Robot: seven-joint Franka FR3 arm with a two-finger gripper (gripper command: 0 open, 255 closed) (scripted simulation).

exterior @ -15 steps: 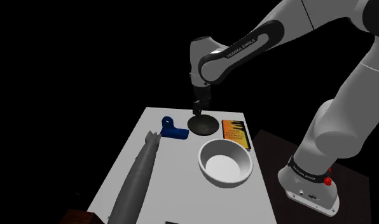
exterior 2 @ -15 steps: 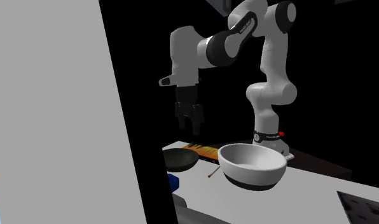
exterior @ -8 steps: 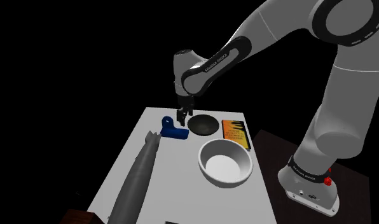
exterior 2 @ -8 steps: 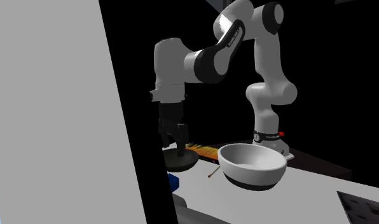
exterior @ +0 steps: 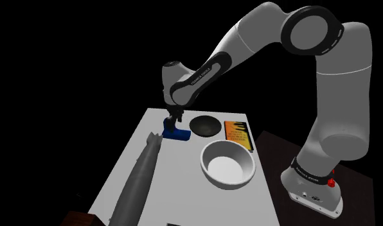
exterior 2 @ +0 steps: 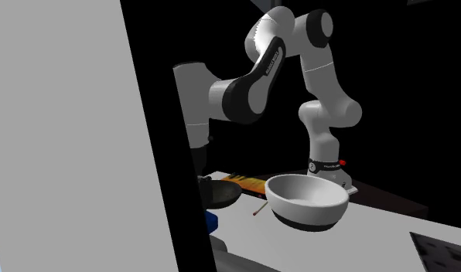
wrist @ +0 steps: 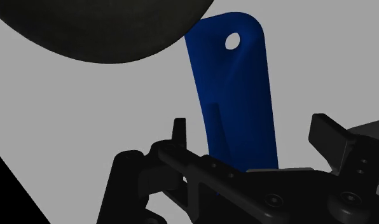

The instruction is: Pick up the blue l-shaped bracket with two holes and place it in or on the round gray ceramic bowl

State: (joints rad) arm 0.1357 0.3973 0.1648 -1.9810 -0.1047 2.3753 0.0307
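Since 1 sec ago the arm has swung over from above the dark grey bowl (exterior: 205, 126) & dropped low, so the gripper (exterior: 172, 122) now sits right down at the blue bracket (exterior: 176, 133).

From the wrist cam, the gripper (wrist: 252, 137) has its 2 black fingers spread wide. The blue bracket (wrist: 236, 95) lies flat on the grey table top btw them. Neither finger touches it, so it's not held. 1 round hole shows near the bracket's far end. The dark grey bowl (wrist: 105, 32) is just beside that far end.

In the shoulder view the bracket is at the far end of the white table (exterior: 184, 199), just to the view's left of the dark bowl. An orange & black book (exterior: 238, 133) lies on the bowl's other side. A big white bowl (exterior: 227, 165) sits nearer the cam. A long grey thing shaped like a rocket (exterior: 139, 180) runs along the table's left side. The robot's stand (exterior: 312, 192) is at the lower right.

In the 2nd ext. view a big flat grey panel (exterior 2: 66, 139) hides the hand. A bit of the blue bracket (exterior 2: 211, 222) peeks out by its edge, below the dark grey bowl (exterior 2: 221, 193). The white bowl (exterior 2: 306, 201) has a dark base, & a tiny red stick (exterior 2: 260, 208) lies beside it.
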